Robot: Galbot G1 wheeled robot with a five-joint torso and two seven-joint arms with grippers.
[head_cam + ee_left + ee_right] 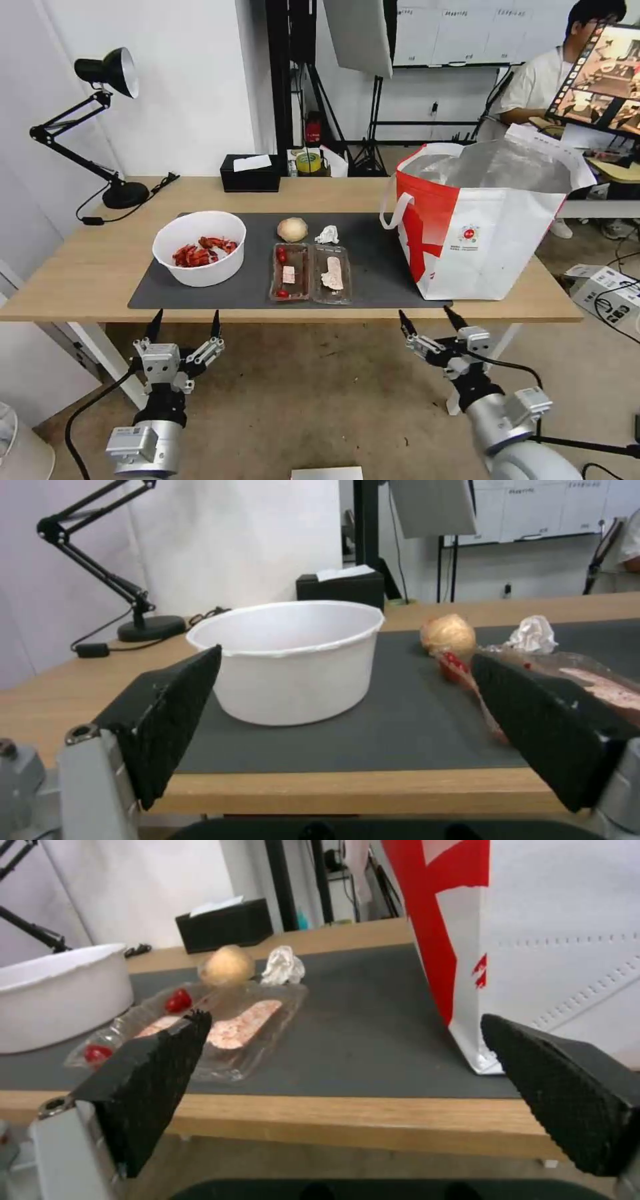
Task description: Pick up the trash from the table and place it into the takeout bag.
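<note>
On the dark grey mat of the table (87,280) lies the trash: a white bowl (199,248) (293,660) (57,990) of red shells, a clear hinged tray (310,273) (220,1032) (573,672) with red and beige scraps, a round beige lump (292,229) (448,633) (228,966) and a crumpled white tissue (327,235) (532,634) (283,965). The red-and-white takeout bag (487,227) (553,940) stands open at the mat's right end. My left gripper (185,325) (347,730) is held open in front of the table's front edge, before the bowl. My right gripper (431,318) (347,1095) is open in front of the edge, before the bag's left corner.
A black tissue box (251,173) (341,587) (225,924) sits at the table's back edge. A black desk lamp (100,127) (100,575) stands at the back left, its cable trailing on the wood. A person sits at a desk behind the bag. Bare floor lies under the grippers.
</note>
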